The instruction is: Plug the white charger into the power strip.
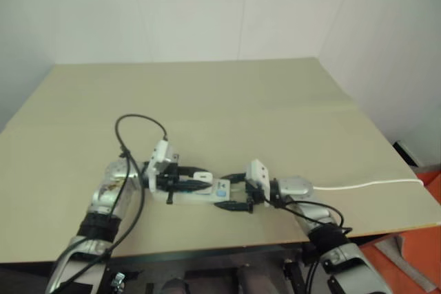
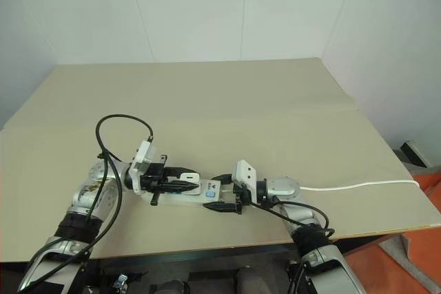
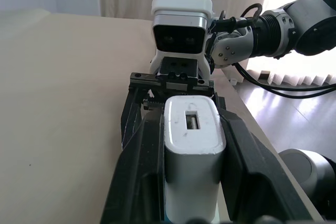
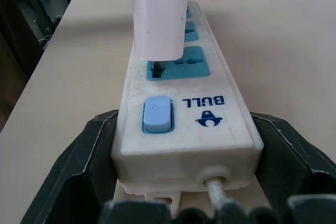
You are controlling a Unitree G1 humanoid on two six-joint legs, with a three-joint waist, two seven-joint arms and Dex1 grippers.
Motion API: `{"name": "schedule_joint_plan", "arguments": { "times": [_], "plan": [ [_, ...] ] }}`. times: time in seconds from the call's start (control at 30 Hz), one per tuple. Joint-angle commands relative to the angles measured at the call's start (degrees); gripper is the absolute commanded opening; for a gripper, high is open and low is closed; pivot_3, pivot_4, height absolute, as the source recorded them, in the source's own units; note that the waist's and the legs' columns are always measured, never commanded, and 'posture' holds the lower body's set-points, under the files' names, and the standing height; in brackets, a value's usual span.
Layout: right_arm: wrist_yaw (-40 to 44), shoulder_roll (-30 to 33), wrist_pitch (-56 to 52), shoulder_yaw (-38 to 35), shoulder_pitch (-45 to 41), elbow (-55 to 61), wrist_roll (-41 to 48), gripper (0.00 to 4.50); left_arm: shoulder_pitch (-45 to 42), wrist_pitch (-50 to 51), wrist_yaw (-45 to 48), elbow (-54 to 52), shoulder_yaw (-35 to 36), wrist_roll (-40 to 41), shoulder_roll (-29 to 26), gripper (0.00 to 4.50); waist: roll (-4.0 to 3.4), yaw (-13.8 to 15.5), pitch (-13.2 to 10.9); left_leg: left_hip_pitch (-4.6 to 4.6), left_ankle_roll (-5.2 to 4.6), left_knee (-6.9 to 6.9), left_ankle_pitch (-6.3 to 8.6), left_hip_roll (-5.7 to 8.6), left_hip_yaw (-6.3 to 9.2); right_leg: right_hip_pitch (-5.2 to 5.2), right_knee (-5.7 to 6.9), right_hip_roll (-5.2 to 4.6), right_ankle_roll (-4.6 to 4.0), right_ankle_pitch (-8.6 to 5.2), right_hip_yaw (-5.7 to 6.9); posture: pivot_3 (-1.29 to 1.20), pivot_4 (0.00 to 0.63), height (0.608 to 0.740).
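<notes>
The power strip point(image 2: 196, 194) lies near the front edge of the beige table point(image 2: 227, 101), toward six o'clock on the tabletop, its length running across from the robot's left to its right. Its thin white cord point(image 2: 358, 185) trails away at three o'clock and drops over the table's right edge.

The right gripper point(image 4: 173, 182) reaches in from the three o'clock side, and its two black fingers point(image 4: 79, 171) are spread wide around the switch end of the strip, one along each long side, bracing it. From its wrist camera, the blue switch point(image 4: 157, 114) sits nearest, with the socket faces point(image 4: 191, 61) lined up beyond it.

The left gripper point(image 3: 191, 182) comes in from nine o'clock, pointing toward the other one. Its fingers point(image 3: 136, 182) are clamped tight on the white charger point(image 3: 191, 150), one on each flank. The charger stands upright above the blue socket nearest the switch, its base just over the socket face. A dark prong shows at the slot beneath it; whether it is fully seated I cannot tell.

A black cable point(image 2: 110, 142) loops up over the left wrist.
</notes>
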State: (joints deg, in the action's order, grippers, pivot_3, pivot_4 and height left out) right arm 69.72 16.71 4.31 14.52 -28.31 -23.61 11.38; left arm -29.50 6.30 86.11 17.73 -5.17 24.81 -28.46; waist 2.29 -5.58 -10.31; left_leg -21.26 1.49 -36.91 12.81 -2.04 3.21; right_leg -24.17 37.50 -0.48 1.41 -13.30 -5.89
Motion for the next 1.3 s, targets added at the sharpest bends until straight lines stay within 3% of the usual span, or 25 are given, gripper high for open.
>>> {"name": "schedule_joint_plan", "arguments": {
  "times": [0.03,0.67,0.83,1.3],
  "plan": [
    [0.4,-0.1,-1.4,1.9,1.3,-0.1,-1.3,3.44,-0.3,-0.5,1.0,0.0,-0.3,-0.4,-0.3,1.02,0.0,0.0,0.0,0.0,0.0,0.0,0.0,0.0,0.0,0.0,0.0,0.0,0.0,0.0,0.0,0.0,0.15,0.74],
    [0.6,0.1,-1.4,2.0,1.1,-0.4,-1.1,3.44,1.7,-2.2,2.7,3.3,0.2,-2.5,-4.7,1.02,0.0,-0.4,0.0,0.05,0.0,0.06,0.0,-0.02,0.0,0.0,0.01,0.02,0.0,0.0,0.0,0.0,0.15,0.74],
    [0.5,0.1,-1.4,2.0,1.0,-0.5,-1.1,3.44,1.0,-7.6,5.9,8.1,-1.7,-5.4,-6.9,1.02,0.0,-0.7,0.0,0.1,0.0,0.06,0.0,-0.02,-0.02,0.02,0.03,0.03,-0.01,-0.01,0.0,0.0,0.15,0.74],
    [0.1,0.3,-1.1,2.3,0.9,-0.7,-1.0,3.44,0.8,-7.5,3.0,7.0,-3.7,-5.4,-5.5,1.02,-0.02,-0.6,0.2,0.13,0.0,0.07,0.0,-0.02,-0.01,0.07,0.03,0.03,-0.01,-0.01,-0.01,0.0,0.15,0.74]
  ]
}}
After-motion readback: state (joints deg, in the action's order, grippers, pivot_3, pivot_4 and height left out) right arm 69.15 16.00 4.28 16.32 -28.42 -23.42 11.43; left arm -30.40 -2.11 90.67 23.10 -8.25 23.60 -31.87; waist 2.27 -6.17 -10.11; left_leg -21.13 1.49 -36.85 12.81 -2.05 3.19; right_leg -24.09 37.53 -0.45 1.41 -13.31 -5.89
